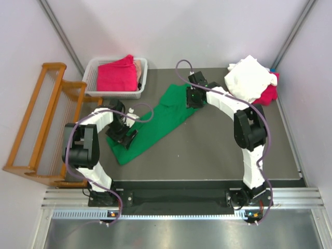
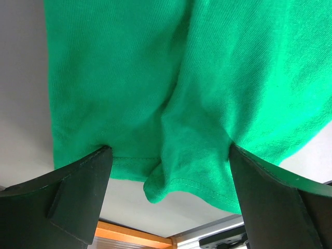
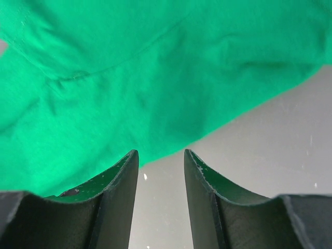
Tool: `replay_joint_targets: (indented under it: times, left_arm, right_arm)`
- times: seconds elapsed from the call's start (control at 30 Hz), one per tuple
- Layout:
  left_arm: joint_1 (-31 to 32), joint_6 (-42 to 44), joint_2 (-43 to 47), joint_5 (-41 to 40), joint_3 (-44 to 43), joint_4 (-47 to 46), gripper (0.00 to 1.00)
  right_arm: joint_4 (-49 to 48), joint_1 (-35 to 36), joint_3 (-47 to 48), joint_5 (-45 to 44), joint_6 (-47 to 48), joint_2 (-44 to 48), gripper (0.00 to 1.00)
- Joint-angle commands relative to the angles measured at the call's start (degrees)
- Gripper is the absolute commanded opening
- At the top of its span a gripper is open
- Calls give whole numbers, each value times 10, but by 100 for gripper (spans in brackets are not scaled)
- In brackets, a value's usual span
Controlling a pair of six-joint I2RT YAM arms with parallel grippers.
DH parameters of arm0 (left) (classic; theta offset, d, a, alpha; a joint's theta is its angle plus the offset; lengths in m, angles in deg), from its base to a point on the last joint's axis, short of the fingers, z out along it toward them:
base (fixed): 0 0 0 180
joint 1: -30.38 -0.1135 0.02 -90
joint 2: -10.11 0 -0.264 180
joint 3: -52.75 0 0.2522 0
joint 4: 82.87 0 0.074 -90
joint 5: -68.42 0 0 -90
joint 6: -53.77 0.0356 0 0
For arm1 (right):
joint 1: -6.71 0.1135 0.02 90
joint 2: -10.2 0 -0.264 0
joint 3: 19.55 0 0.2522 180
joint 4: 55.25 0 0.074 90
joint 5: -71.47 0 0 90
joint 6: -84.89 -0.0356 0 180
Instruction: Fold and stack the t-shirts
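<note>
A red t-shirt sits in the basket beyond the left gripper, which is spread wide with the green t-shirt hem bunched between its fingers, unpinched. Right gripper is half apart, bare table in the gap, green edge just ahead. White t-shirt heaped on a crimson t-shirt off to its right. Nothing's folded yet, I'd say.

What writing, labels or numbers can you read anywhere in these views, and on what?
None can be read.
The green t-shirt is plain in all three views.
The white t-shirt, red t-shirt, basket and rack show no legible marks.
</note>
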Motion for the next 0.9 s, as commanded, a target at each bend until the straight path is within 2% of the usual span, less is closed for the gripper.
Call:
replay_joint_targets:
  times: [0.0, 0.2, 0.37, 0.57, 0.7, 0.87]
  left_arm:
    - [-1, 14, -13, 13, -3, -6, 99]
    - [1, 15, -7, 21, -2, 6, 99]
    - [13, 12, 1, 26, 5, 11, 99]
    - [75, -11, 0, 19, 14, 9, 99]
    - [133, -29, 1, 18, 13, 13, 99]
    - [171, -43, -13, 38, -17, 34, 99]
  right_arm:
    - [-4, -10, 61, 12, -7, -53, 41]
    - [10, -18, 127, 54, -17, -137, 40]
    - [17, -18, 119, 53, -20, -141, 40]
    - [63, -40, 134, 3, -20, -142, 40]
    - [78, -68, 141, 1, -25, -141, 40]
    - [83, -101, 166, 18, -28, -152, 40]
